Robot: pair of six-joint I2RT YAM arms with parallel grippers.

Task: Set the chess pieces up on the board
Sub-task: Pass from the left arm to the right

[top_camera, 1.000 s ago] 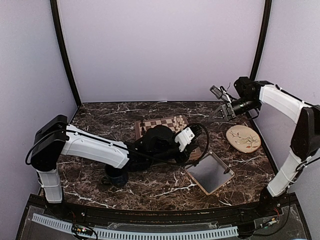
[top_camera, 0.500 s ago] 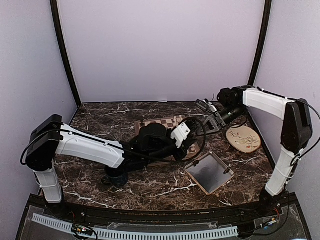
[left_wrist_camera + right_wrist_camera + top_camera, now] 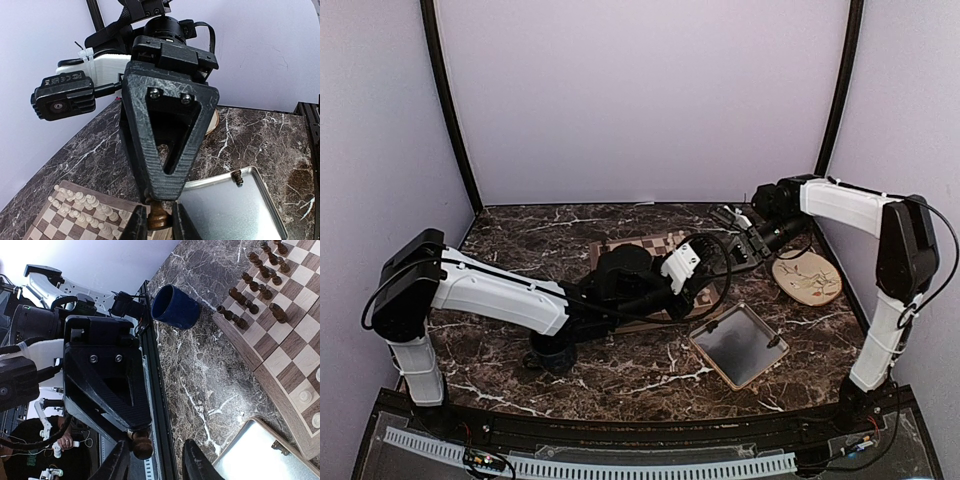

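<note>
Left gripper [image 3: 159, 226]: its jaws pinch a dark brown piece [image 3: 158, 216] and hold it in the air, above the gap between the board [image 3: 272, 340] and the grey tray [image 3: 235, 215].
Right gripper [image 3: 156, 452]: its jaws are spread to either side of that same piece. One finger is close beside it and the other stands apart, with marble showing in the gap, so there is no grip.
Step in hand: most likely a mid-air hand-over from the left arm to the right.
Board: dark pieces [image 3: 252, 282] stand in two rough rows along one edge, and cream pieces [image 3: 82, 207] are ranked along the opposite edge.
Tray: two small dark things show at its rim.
Risk – off-centre closing: the piece sits nearer one right finger, so that finger could push first and tilt the piece in the left jaws.
Risk – early release: if the left jaws part before the right ones have hold, the piece drops toward the tray or the board edge and could roll into the ranked pieces.
Risk – collision: the two grippers are nose to nose, and a small misalignment would knock finger on finger.
Hidden: the piece's type cannot be made out. In the top view the left arm covers most of the board, so its empty squares cannot be counted. Whether the near right finger touches the piece cannot be told.
</note>
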